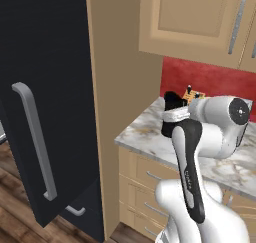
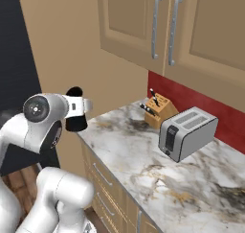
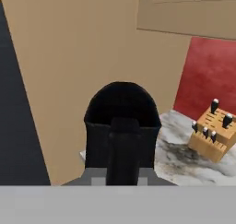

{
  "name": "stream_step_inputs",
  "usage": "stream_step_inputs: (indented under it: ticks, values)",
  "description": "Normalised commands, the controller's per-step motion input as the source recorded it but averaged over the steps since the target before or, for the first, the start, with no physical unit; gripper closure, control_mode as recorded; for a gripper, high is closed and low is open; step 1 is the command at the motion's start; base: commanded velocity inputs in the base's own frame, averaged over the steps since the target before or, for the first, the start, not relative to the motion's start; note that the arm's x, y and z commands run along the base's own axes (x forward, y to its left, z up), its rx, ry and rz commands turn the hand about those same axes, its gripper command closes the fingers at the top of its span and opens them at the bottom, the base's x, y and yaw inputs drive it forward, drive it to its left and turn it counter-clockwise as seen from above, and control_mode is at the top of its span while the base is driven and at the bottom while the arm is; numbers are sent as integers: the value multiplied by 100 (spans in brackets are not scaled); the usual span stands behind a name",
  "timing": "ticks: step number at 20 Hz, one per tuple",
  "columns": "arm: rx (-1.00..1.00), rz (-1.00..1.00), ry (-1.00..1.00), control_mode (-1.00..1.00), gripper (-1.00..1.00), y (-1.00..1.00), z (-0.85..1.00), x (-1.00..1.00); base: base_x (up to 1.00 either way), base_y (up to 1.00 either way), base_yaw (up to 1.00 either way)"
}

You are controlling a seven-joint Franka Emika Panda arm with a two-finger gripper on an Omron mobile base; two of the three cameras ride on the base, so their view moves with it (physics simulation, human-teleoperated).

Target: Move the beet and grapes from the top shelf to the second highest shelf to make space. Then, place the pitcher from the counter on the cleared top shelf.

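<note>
Gripping the black pitcher [image 3: 120, 131], the gripper [image 3: 120, 179] sits at the bottom middle of the hand view, its fingers showing on either side of the pitcher's handle, which runs straight down the near side of the body. The jaws are drawn together on that handle. The pitcher stands upright, its rounded rim at the 12 o'clock side of the handle.

Seen from the left base view, the pitcher [image 1: 172, 103] shows as a dark shape just past the white wrist, above the near corner of the marbled tabletop [image 1: 145, 137]. From the right base view the pitcher [image 2: 75, 113] sits at the 3 o'clock side of the arm's round joint, at the tabletop's [image 2: 158, 174] left end, and whether its base touches the surface cannot be told.

A tan knife block [image 3: 213, 132] with dark handles stands at about 3 o'clock from the pitcher in the hand view, against the red wall [image 3: 209, 75]. In the right base view a silver toaster [image 2: 186, 133] stands just beside the knife block [image 2: 157, 110], toward 4 o'clock from it.

A dark fridge door [image 1: 45, 97] with a long grey handle [image 1: 34, 137] fills the 9 o'clock side of the left base view, hanging open. Tan wall cabinets [image 2: 158, 26] hang above the tabletop, and tan drawers [image 1: 145, 187] sit beneath it.
</note>
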Motion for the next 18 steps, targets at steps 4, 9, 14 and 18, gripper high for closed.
stream_step_inputs:
  ticks: [4, 9, 14, 18]
  values:
    - [0, -21, 15, -100, 100, 4, 34, -26, 0, 0, 0]
    - [0, -6, 1, -100, 100, -8, 0, -18, 0, 0, 0]
    - [0, 0, -1, -100, 100, -1, 0, -1, 0, 0, 0]
    - [0, 0, 0, -100, 100, 0, 0, 0, 0, 0, 0]
